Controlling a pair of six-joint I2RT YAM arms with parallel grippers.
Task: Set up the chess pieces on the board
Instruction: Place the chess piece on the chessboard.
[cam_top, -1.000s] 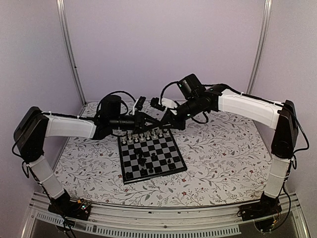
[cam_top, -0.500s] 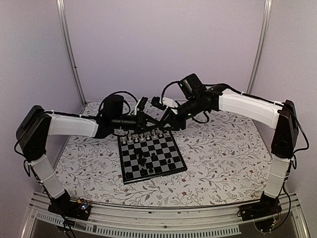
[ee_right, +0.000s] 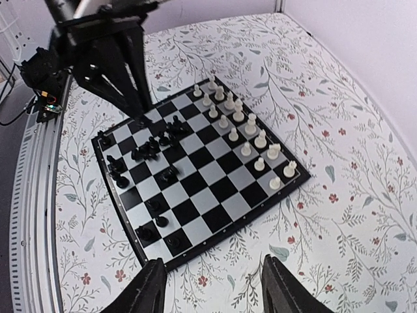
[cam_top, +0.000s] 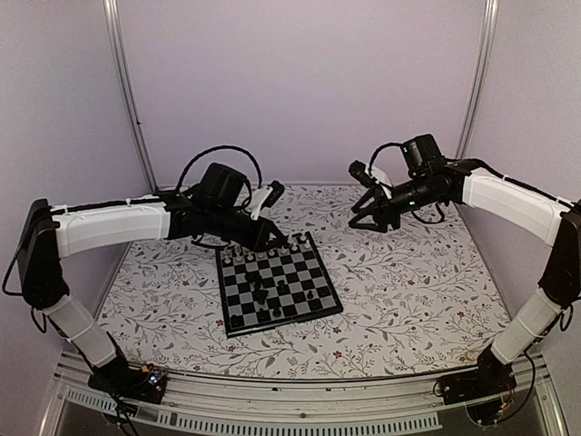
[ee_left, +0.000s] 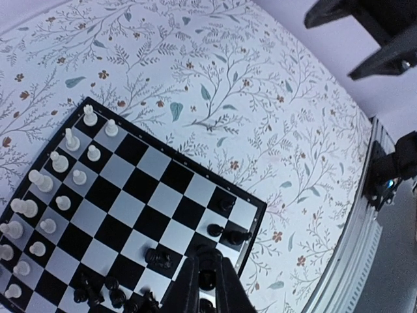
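Note:
The board (cam_top: 238, 300) lies mid-table, also in the left wrist view (ee_left: 150, 186) and the right wrist view (ee_right: 215, 179). White chess pieces (cam_top: 261, 252) stand in two rows along its far edge (ee_right: 238, 127). Black chess pieces (cam_top: 272, 295) are scattered on the near half (ee_right: 146, 150), some lying on their sides. My left gripper (cam_top: 278, 242) hangs above the board, shut on a black chess piece (ee_left: 207, 279) pinched between its fingertips (ee_left: 207, 264). My right gripper (cam_top: 361, 214) is off to the board's right, open and empty (ee_right: 218, 290).
The floral tabletop (cam_top: 408, 272) surrounds the board. A metal rail (cam_top: 290, 400) with cables runs along the near edge. Purple walls enclose the back and sides. The right gripper (ee_left: 371, 39) shows at the top right of the left wrist view.
My right gripper has opened and pulled away from the board's far edge to the right. The left gripper has closed on a black piece and stayed over the board.

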